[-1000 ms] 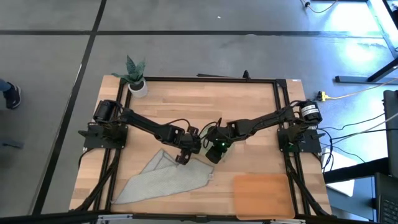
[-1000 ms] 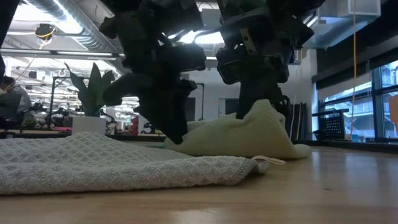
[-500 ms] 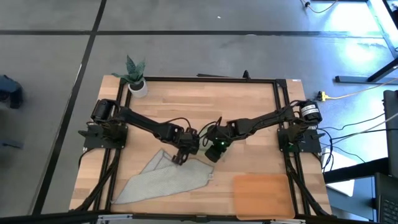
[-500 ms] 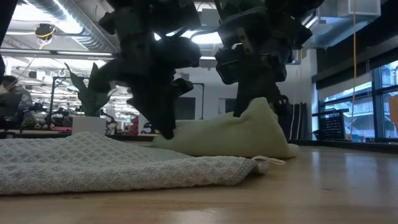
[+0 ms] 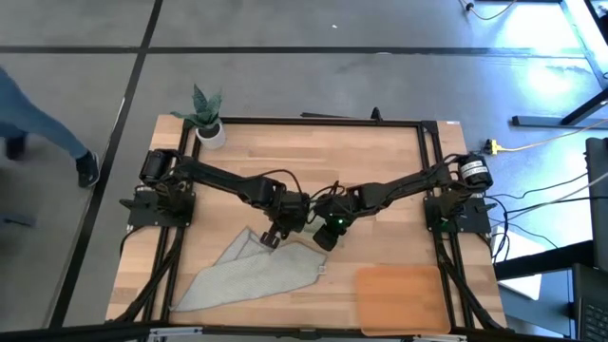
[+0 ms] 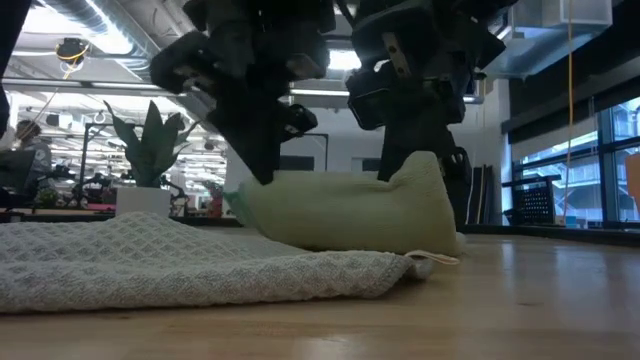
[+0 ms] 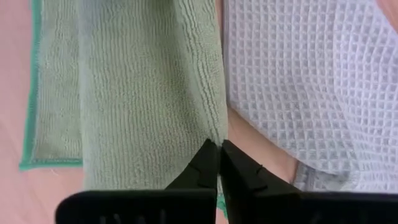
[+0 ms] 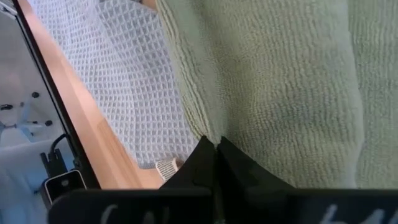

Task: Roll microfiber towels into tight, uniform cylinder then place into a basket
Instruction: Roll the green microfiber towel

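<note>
High view: left gripper (image 5: pixel 271 237) and right gripper (image 5: pixel 323 236) meet mid-bench over green towel, largely hidden beneath them; grey towel (image 5: pixel 249 275) spread toward front edge; basket (image 5: pixel 399 296) front right, nothing in it.

Low view: green towel (image 6: pixel 345 215) lifted as loose roll, behind grey towel.

Left wrist view: jaws closed, pinching green towel edge (image 7: pixel 155 93).

Right wrist view: jaws closed on same towel fold (image 8: pixel 280 81).

Advice: keep both pinches level, equal tension, turn together; roll likely slackens otherwise.
</note>
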